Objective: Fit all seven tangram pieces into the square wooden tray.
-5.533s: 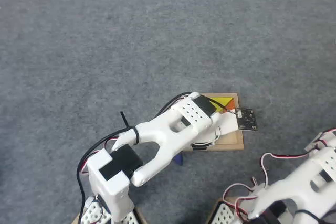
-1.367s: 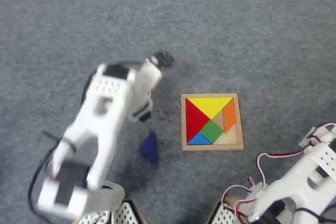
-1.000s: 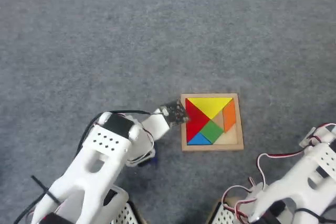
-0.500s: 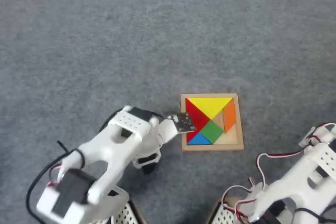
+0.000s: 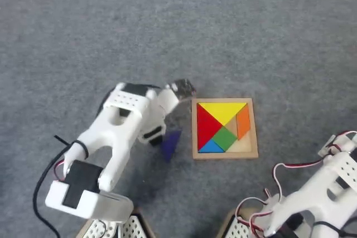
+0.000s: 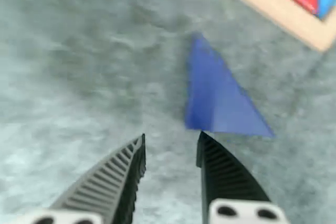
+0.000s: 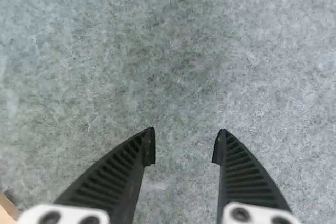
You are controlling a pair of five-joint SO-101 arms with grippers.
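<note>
Swung back from the tray's edge, the left hand (image 6: 172, 136) is now held released just beside the blue triangle (image 6: 215, 98). The triangle lies flat on the counter (image 5: 67, 54) at nine o'clock of the tray (image 5: 225, 156). It is best straddled squarely across two edges before closing. The right hand (image 7: 185, 131) is released over bare counter.

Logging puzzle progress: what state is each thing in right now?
Tray: partly filled, five coloured pieces in; the corner nearest the right arm looks like bare wood.
Blue triangle: outside the tray, on the carpet beside it, not gripped.
Left gripper: open, tips close to the blue triangle.
Right gripper: open, empty, over carpet.
</note>
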